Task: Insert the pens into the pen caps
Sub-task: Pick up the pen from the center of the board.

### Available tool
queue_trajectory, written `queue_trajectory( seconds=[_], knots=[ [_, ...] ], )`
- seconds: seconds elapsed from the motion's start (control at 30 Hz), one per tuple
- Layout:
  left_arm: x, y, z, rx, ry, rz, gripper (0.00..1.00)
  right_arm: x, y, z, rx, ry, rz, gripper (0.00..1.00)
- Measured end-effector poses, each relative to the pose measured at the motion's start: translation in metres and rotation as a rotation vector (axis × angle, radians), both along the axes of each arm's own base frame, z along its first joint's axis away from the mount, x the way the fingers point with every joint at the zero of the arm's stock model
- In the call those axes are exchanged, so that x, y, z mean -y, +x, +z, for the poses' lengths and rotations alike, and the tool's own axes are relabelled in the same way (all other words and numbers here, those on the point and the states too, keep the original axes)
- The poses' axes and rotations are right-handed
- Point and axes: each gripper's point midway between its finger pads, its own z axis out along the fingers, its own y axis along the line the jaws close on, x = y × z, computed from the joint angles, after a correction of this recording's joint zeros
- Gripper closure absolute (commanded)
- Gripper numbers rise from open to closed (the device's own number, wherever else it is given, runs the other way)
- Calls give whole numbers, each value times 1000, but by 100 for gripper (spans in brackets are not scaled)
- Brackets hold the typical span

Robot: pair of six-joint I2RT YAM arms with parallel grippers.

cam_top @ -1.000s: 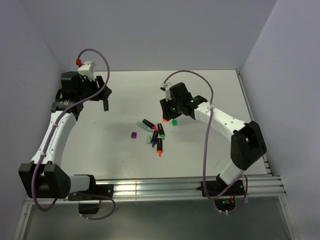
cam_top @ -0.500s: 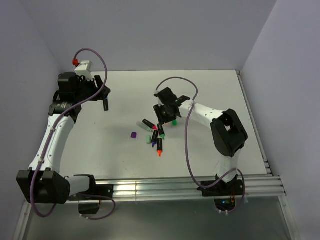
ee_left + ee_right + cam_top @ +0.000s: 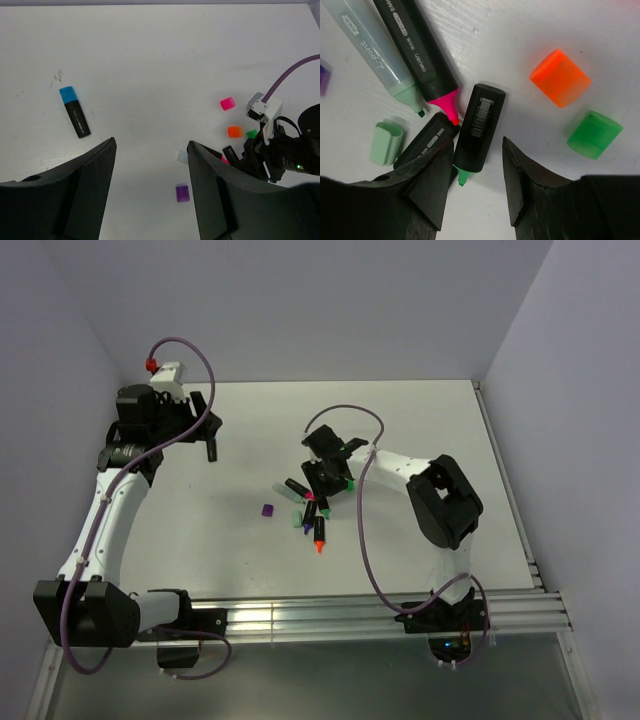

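White tabletop (image 3: pixel 430 420) is carrying scattered pens (image 3: pixel 312 515) midway out. I'm seeing the right gripper (image 3: pixel 476 150) hanging released, fingers straddling a green-tipped pen (image 3: pixel 479 127) without pinching. Orange cap (image 3: pixel 560 77) and green cap (image 3: pixel 595 135) are lying beside it. Farther back-left, the left gripper (image 3: pixel 150 150) is hovering released, empty, near a blue-topped pen (image 3: pixel 75 111).

Orange cap (image 3: pixel 560 77), green cap (image 3: pixel 595 135), mint cap (image 3: pixel 386 143), pink-tipped black pen (image 3: pixel 420 55), apparently green-tipped black pen (image 3: pixel 480 127).

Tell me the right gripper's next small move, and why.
Probably lower and close: the right gripper stands open astride the black-barrelled green-tipped marker, and a blocky green plastic cap lies loose to its right.
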Motion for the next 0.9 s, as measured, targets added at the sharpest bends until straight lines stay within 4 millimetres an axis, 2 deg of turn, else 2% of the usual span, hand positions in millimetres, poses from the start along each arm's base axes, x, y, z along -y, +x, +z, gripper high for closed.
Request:
queue_trajectory(
  seconds=[0.2, 0.37, 0.43, 0.53, 0.63, 0.67, 0.73, 0.77, 0.9],
  knots=[
    [0, 1, -9, -30, 2, 0, 34, 1, -2, -5, -6, -13, 1, 49],
    [0, 2, -13, -43, 2, 0, 34, 3, -3, -19, -30, -40, -2, 49],
    [0, 3, -14, -44, 3, 0, 33, 2, -1, -19, -23, -38, -7, 49],
    [0, 3, -15, -46, 4, -3, 33, 3, 0, -19, -22, -41, -14, 56],
    [2, 3, -12, -24, 9, -24, 33, 4, 1, -20, -19, -46, -21, 71],
    [4, 2, -12, -11, 14, -38, 34, 4, 1, -20, -19, -46, -23, 79],
    [7, -3, -12, 9, 25, -78, 36, 4, 1, -20, -20, -45, -22, 89],
    [10, -6, -11, 27, 40, -107, 37, 4, 1, -19, -20, -44, -23, 97],
    [22, -20, -6, 153, 143, -282, 41, 7, -1, -14, -42, -27, -25, 100]
  ],
)
